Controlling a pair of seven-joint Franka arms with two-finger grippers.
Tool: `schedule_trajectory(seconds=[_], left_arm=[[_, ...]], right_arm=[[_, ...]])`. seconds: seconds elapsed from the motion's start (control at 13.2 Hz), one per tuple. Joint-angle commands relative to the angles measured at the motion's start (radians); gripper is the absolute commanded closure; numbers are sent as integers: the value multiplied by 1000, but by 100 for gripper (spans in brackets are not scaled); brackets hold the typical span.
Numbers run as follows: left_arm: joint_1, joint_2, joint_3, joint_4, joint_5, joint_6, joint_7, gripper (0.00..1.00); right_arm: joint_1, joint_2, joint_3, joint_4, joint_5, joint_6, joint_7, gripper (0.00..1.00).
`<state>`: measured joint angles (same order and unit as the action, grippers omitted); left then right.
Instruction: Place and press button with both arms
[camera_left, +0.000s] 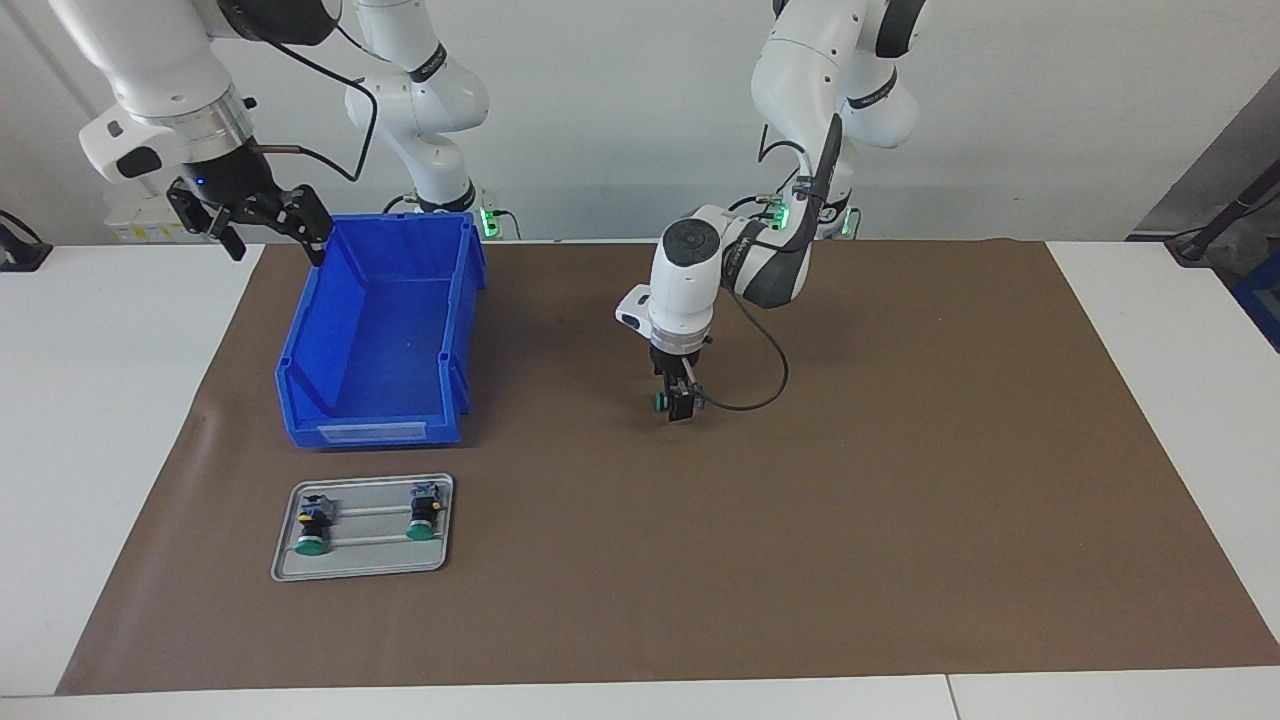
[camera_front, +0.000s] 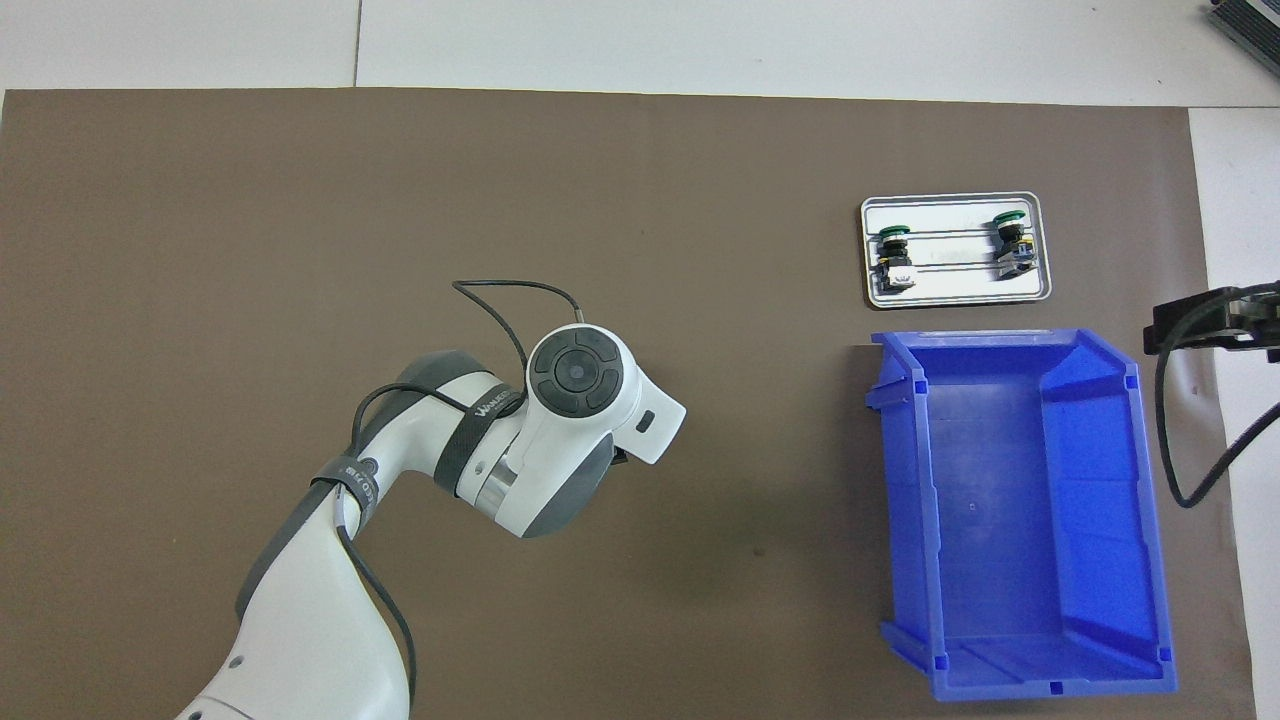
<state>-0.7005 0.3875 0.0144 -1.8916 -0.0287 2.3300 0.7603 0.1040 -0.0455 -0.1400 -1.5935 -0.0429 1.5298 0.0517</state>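
Your worktop (camera_left: 120, 420) is white and carries one brown mat (camera_left: 800, 540) that covers most of it. Two white arms work over it. The left arm (camera_left: 790, 150) reaches down over the middle of the mat, and the right arm (camera_left: 150, 90) waits raised at its own end of the worktop. On the mat you have one blue bin (camera_left: 385, 340), open at the top, toward the right arm's end. Just beside the bin, farther from the robots, lies one flat grey tray (camera_left: 365, 570). You can count three green-capped buttons in all. Two buttons (camera_left: 312, 525) lie apart on the tray, one at each end. The third button (camera_left: 662, 399) lies at mid-mat by the left gripper (camera_left: 678, 400), whose fingers are open. The right gripper (camera_left: 260, 218) is over the worktop beside the bin's corner, its fingers spread apart and empty.
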Motion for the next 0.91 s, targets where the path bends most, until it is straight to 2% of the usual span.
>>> schedule_trajectory(seconds=[0.0, 0.08, 0.15, 0.23, 0.3, 0.38, 0.83], left_arm=[[-16, 8, 13, 2, 18, 15, -21, 2], [-16, 8, 12, -4, 18, 17, -24, 5], [-28, 8, 15, -4, 18, 3, -39, 14], [-36, 8, 16, -6, 18, 2, -47, 42], [-36, 8, 16, -4, 18, 0, -50, 77], [-36, 8, 16, -4, 18, -1, -61, 100], [-16, -15, 15, 13, 15, -31, -93, 100]], right_arm=[[-4, -34, 4, -48, -17, 30, -6, 0], [-6, -34, 4, -48, -17, 32, -7, 0], [-6, -33, 2, -48, -17, 32, -7, 0], [-6, -34, 2, -49, -17, 30, -6, 0], [-7, -34, 2, -49, -15, 30, -6, 0], [-7, -34, 2, -48, -15, 29, -6, 0], [-4, -33, 2, -42, -3, 27, -9, 0]])
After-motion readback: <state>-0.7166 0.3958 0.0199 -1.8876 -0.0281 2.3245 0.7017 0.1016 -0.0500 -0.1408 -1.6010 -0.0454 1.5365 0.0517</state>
